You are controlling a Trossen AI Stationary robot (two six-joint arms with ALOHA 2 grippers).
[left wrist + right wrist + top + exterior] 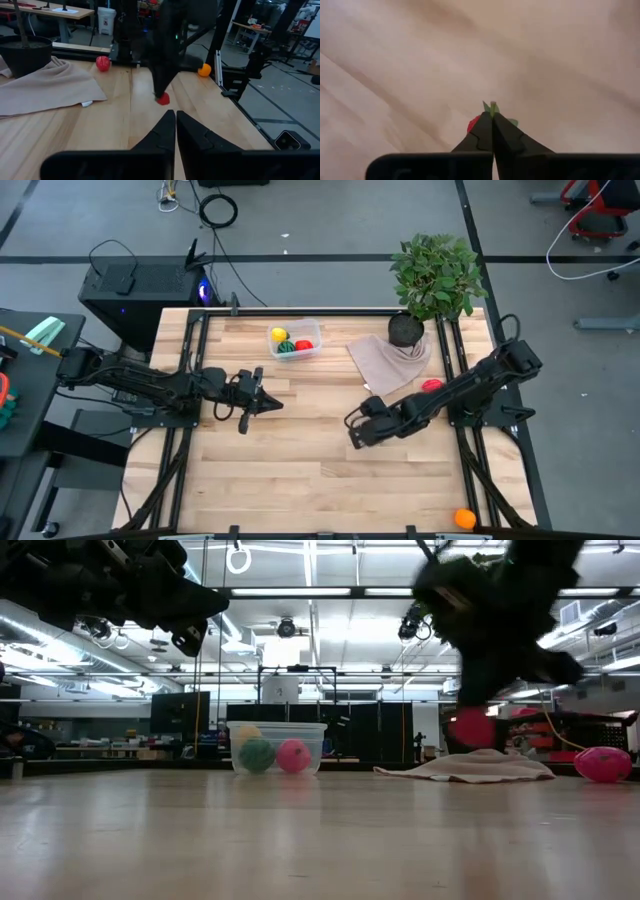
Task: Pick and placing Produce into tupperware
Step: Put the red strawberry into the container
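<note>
Right claw (pixel 492 125) pinching strawberry (pixel 474 123), wooden table (pixel 300 470)

From above I get even, bright light on the table (pixel 300 480), with only soft shadows under the arms; at table height the ceiling lights (pixel 300 590) glare hard, both arms go to dark blurred shapes against them, and the near wood is out of focus; my right wrist picture is smeared across the wood grain; my left wrist picture is dimmer, the far arm blurred.
</note>
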